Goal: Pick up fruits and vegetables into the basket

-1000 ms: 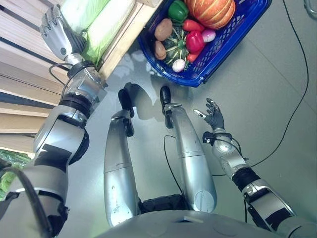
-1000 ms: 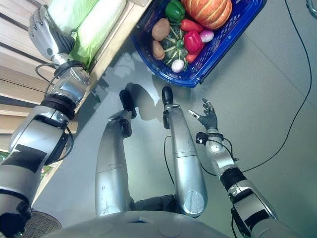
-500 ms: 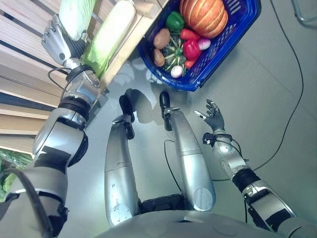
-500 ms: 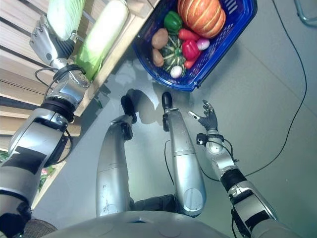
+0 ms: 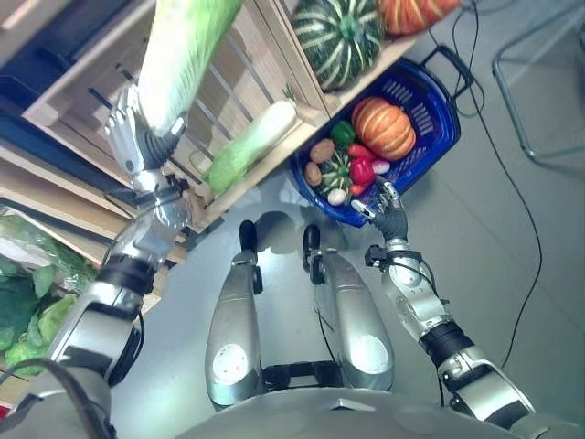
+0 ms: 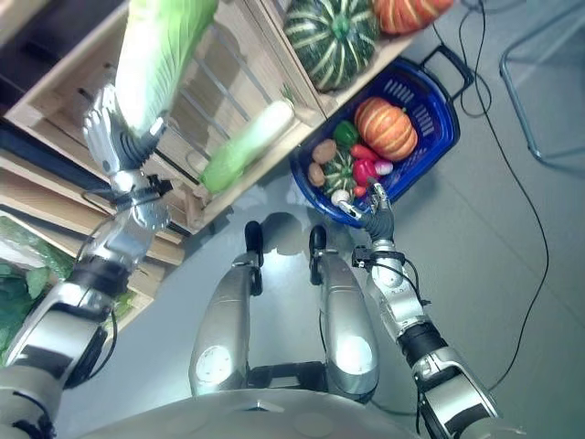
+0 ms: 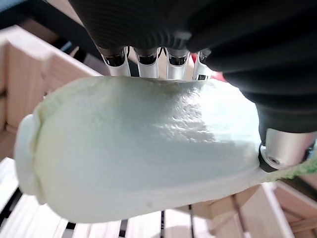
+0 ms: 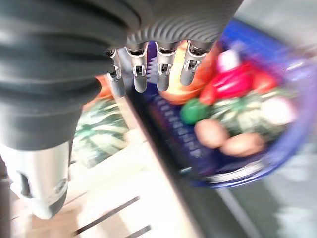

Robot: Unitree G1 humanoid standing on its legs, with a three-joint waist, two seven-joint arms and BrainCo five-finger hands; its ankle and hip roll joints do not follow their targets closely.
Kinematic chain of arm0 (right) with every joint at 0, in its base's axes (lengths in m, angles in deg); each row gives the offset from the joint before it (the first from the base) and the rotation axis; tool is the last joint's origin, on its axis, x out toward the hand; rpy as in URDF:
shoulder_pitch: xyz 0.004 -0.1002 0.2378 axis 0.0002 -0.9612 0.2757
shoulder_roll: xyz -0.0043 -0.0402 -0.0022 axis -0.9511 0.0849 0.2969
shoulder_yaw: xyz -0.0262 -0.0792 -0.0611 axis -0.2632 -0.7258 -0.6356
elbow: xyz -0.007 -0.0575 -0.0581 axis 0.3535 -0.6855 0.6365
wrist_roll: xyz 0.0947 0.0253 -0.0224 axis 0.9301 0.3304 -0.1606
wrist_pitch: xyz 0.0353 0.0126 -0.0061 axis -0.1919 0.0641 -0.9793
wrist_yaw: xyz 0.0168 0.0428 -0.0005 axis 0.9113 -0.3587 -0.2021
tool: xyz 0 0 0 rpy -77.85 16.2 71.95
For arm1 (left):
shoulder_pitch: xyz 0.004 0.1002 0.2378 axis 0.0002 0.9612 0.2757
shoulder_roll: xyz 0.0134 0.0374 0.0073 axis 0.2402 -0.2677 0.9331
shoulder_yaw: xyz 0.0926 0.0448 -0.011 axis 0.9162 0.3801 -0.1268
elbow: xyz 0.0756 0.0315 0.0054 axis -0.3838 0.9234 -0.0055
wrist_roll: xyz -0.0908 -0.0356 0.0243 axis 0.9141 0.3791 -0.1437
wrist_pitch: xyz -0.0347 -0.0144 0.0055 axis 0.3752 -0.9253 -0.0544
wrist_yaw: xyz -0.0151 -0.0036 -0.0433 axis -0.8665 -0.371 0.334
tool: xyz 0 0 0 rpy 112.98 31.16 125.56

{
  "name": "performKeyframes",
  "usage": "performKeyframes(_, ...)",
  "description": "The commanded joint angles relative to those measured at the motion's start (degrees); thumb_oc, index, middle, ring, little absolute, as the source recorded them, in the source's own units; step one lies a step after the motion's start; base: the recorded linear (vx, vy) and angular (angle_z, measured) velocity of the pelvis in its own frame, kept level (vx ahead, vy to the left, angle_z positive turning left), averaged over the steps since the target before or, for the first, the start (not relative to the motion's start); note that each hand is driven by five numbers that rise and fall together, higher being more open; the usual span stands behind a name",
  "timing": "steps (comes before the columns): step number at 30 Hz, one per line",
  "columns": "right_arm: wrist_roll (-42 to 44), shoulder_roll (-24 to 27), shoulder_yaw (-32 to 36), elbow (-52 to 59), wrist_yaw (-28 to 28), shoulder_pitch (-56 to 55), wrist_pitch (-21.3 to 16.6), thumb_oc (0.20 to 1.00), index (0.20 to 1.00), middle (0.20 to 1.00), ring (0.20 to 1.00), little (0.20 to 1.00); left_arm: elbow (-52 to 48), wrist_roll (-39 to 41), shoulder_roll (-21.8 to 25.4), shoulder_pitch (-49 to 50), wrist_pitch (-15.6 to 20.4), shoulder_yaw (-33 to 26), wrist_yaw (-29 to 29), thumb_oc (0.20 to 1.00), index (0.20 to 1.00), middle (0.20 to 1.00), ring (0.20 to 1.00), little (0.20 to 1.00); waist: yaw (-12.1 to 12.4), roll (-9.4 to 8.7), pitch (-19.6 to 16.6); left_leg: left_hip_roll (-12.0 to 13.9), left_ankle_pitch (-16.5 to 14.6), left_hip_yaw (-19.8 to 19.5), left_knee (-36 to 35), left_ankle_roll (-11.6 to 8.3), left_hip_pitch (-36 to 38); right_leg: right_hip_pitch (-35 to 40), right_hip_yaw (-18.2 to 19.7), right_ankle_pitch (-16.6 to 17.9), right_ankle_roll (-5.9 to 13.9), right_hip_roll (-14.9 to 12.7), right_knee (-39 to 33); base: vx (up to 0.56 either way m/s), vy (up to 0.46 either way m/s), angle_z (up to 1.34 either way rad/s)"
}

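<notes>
My left hand (image 5: 135,146) is shut on the white base of a long pale-green cabbage (image 5: 186,50) and holds it up in front of the wooden crate. In the left wrist view the cabbage (image 7: 133,153) lies across the palm, with the fingers (image 7: 143,59) behind it. A second cabbage (image 5: 251,146) lies on the shelf edge. The blue basket (image 5: 437,87) sits on the floor and holds an orange pumpkin (image 5: 384,128), a green pepper (image 5: 343,134), potatoes, a small striped squash and a red pepper. My right hand (image 5: 389,218) is open just before the basket's near rim.
Wooden slatted crates (image 5: 274,55) take up the left and top. A large striped green pumpkin (image 5: 343,32) and an orange one (image 5: 411,11) rest on the shelf above the basket. Leafy greens (image 5: 23,302) lie at the lower left. A metal frame (image 5: 526,64) stands at the right.
The camera has pulled back and more of the shelf shows. My left hand has lifted one cabbage off the shelf. The right hand now sits closer to the basket.
</notes>
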Motion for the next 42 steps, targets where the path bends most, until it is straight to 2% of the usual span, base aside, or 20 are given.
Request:
performKeyframes(1, 2.45, 0.25, 2.04, 5.6, -4.09, -3.56, -5.2, 1.0, 1.0, 1.0, 1.0, 1.0, -6.16, -2.24, -0.7, 3.95, 5.34, -1.69, 4.38, 0.2, 0.2, 0.2, 0.2, 0.2, 0.45, 1.74, -8.0, -4.35, -4.53, 0.29, -0.63, 2.11, 1.47, 7.85, 0.58, 4.67, 4.77, 0.33, -13.89, 0.13, -0.051, 0.07)
performKeyframes(4, 4.33, -0.27, 2.99, 9.07, -6.38, -3.91, -5.32, 1.0, 1.0, 1.0, 1.0, 1.0, -9.85, -2.53, -1.88, 7.82, 6.42, -1.36, 8.27, 0.2, 0.2, 0.2, 0.2, 0.2, 1.03, 1.82, -10.26, -4.37, -3.53, -0.56, -4.74, 2.27, 5.19, 11.65, 0.08, 5.78, 5.04, 0.22, -17.63, 0.12, -0.026, 0.09)
performKeyframes(8, 8.22, -0.31, 3.85, 13.92, -11.64, -4.34, -4.85, 1.0, 1.0, 1.0, 1.0, 1.0, -14.15, -1.79, -3.09, 11.75, 9.87, -0.31, 15.98, 0.2, 0.2, 0.2, 0.2, 0.2, 1.63, 2.05, -13.69, -4.03, -2.34, -1.38, -10.43, 2.23, 10.37, 17.2, -0.32, 7.27, 5.41, 0.21, -23.04, 0.13, 0.001, 0.11)
performKeyframes(11, 10.66, -0.25, 3.94, 15.99, -14.14, -4.27, -4.05, 1.0, 1.0, 1.0, 1.0, 1.0, -15.99, -1.88, -3.46, 12.79, 10.78, 0.76, 18.69, 0.2, 0.2, 0.2, 0.2, 0.2, 1.8, 2.16, -15.06, -3.9, -2.06, -1.46, -11.86, 2.29, 12.01, 18.74, -0.31, 7.63, 5.46, 0.32, -24.19, 0.09, 0.009, 0.04)
performKeyframes(12, 11.42, -0.33, 3.91, 17.1, -15.62, -4.37, -3.69, 1.0, 1.0, 1.0, 1.0, 1.0, -16.83, -0.96, -3.5, 13.25, 11.7, 1.55, 21.45, 0.2, 0.2, 0.2, 0.2, 0.2, 1.93, 2.26, -15.88, -3.76, -1.88, -1.6, -12.69, 2.32, 12.94, 19.57, -0.27, 7.82, 5.52, 0.31, -24.77, 0.15, 0.003, 0.05)
performKeyframes(13, 11.37, -0.03, 3.54, 18.21, -17.61, -4.13, -2.84, 1.0, 1.0, 1.0, 1.0, 1.0, -17.83, 0.31, -3.47, 13.42, 12.92, 2.73, 24.62, 0.2, 0.2, 0.2, 0.2, 0.2, 2.2, 2.26, -17.38, -3.47, -1.51, -1.81, -14.36, 2.28, 14.33, 21.13, -0.73, 8.36, 5.76, 0.13, -26.54, 0.15, 0.0, 0.08)
performKeyframes(16, 12.49, 0.33, 2.82, 18.89, -19.41, -3.33, -0.75, 1.0, 1.0, 1.0, 1.0, 1.0, -18.61, 2.84, -3.4, 13.03, 15.46, 4.35, 29.31, 0.2, 0.2, 0.2, 0.2, 0.2, 2.59, 2.13, -19.19, -3.19, -0.62, -2.42, -17.07, 2.28, 16.17, 22.93, -1.33, 9.22, 6.1, -0.06, -28.83, 0.1, -0.005, 0.09)
performKeyframes(18, 16.38, 1.13, 2.89, 18.54, -23.07, -2.55, 1.52, 1.0, 1.0, 1.0, 1.0, 1.0, -20.12, 6.24, -3.33, 12.52, 17.53, 6.28, 34.33, 0.2, 0.2, 0.2, 0.2, 0.2, 2.75, 1.86, -20.9, -2.96, -0.42, -2.51, -18.3, 2.41, 17.47, 23.9, -1.6, 10.14, 6.55, -0.32, -30.54, 0.09, -0.001, 0.03)
performKeyframes(19, 16.78, 1.18, 2.9, 18.53, -23.43, -2.54, 1.87, 1.0, 1.0, 1.0, 1.0, 1.0, -20.28, 6.94, -3.37, 12.47, 17.54, 6.49, 35.0, 0.2, 0.2, 0.2, 0.2, 0.2, 2.75, 1.81, -21.12, -2.96, -0.49, -2.47, -18.29, 2.45, 17.61, 24.01, -1.59, 10.25, 6.61, -0.35, -30.72, 0.08, 0.002, 0.01)
performKeyframes(22, 17.93, 1.77, 2.2, 18.76, -27.26, -3.01, 4.32, 1.0, 1.0, 1.0, 1.0, 1.0, -21.82, 14.04, -4.1, 12.77, 17.64, 8.66, 42.7, 0.2, 0.2, 0.2, 0.2, 0.2, 2.62, 1.43, -22.84, -2.8, -1.07, -1.97, -18.45, 2.86, 18.76, 24.77, -1.47, 10.72, 7.06, -0.55, -31.44, 0.08, 0.0, 0.0)
performKeyframes(25, 20.29, 2.18, 1.33, 19.41, -28.99, -2.85, 6.63, 1.0, 1.0, 1.0, 1.0, 1.0, -22.72, 15.75, -4.19, 12.81, 17.32, 9.91, 45.97, 0.2, 0.2, 0.2, 0.2, 0.2, 2.5, 1.25, -23.66, -2.64, -1.44, -1.46, -18.67, 3.05, 19.54, 25.17, -1.43, 10.7, 7.31, -0.63, -31.61, 0.06, 0.001, -0.03)
performKeyframes(26, 20.35, 2.88, 0.68, 18.99, -30.18, -2.47, 7.9, 1.0, 1.0, 1.0, 1.0, 1.0, -23.23, 16.46, -3.9, 12.37, 18.56, 10.8, 46.2, 0.2, 0.2, 0.2, 0.2, 0.2, 2.44, 1.14, -24.16, -2.62, -1.7, -1.26, -18.74, 3.19, 20.11, 25.43, -1.3, 10.69, 7.47, -0.64, -31.66, 0.06, -0.002, -0.03)
performKeyframes(33, 20.98, 4.06, -1.15, 18.63, -33.07, -2.07, 10.03, 1.0, 1.0, 1.0, 1.0, 1.0, -24.45, 20.93, -4.21, 11.72, 16.62, 10.91, 47.73, 0.2, 0.2, 0.2, 0.2, 0.2, 2.55, 1.03, -25.55, -2.65, -2.49, -1.2, -18.83, 3.71, 21.25, 26.24, -1.11, 10.39, 7.71, -0.69, -31.66, 0.04, -0.003, -0.04)
performKeyframes(35, 20.9, 3.95, -1.82, 18.62, -33.57, -1.93, 9.34, 1.0, 1.0, 1.0, 1.0, 1.0, -24.68, 23.35, -4.59, 12.49, 14.43, 10.91, 50.65, 0.2, 0.2, 0.2, 0.2, 0.2, 2.72, 1.06, -25.9, -2.6, -2.72, -1.15, -18.83, 3.75, 21.54, 26.45, -1.06, 10.3, 7.81, -0.71, -31.66, 0.02, -0.009, 0.0)
performKeyframes(37, 20.75, 3.98, -1.9, 19.02, -33.55, -1.94, 9.25, 1.0, 1.0, 1.0, 1.0, 1.0, -24.48, 23.14, -4.55, 12.83, 13.8, 11.09, 51.95, 0.2, 0.2, 0.2, 0.2, 0.2, 2.77, 1.08, -26.08, -2.61, -2.83, -1.14, -18.83, 3.82, 21.62, 26.55, -1.04, 10.24, 7.92, -0.74, -31.66, 0.0, 0.0, 0.0)
performKeyframes(38, 20.63, 4.24, -1.98, 19.94, -33.42, -1.92, 9.3, 1.0, 1.0, 1.0, 1.0, 1.0, -24.48, 24.06, -4.33, 13.38, 12.04, 11.38, 54.37, 0.2, 0.2, 0.2, 0.2, 0.2, 2.77, 1.16, -26.39, -2.63, -2.97, -1.14, -18.83, 3.92, 21.82, 26.63, -0.94, 10.2, 8.06, -0.77, -31.66, 0.0, 0.0, 0.0)
performKeyframes(42, 20.45, 4.77, -2.05, 20.57, -33.63, -1.96, 8.85, 1.0, 1.0, 1.0, 1.0, 1.0, -24.96, 24.99, -3.86, 13.94, 8.05, 11.56, 57.59, 0.2, 0.2, 0.2, 0.2, 0.2, 2.77, 1.34, -26.79, -2.56, -3.08, -0.96, -18.83, 4.05, 21.97, 26.68, -0.9, 10.21, 8.28, -0.9, -31.66, 0.0, 0.0, 0.0)
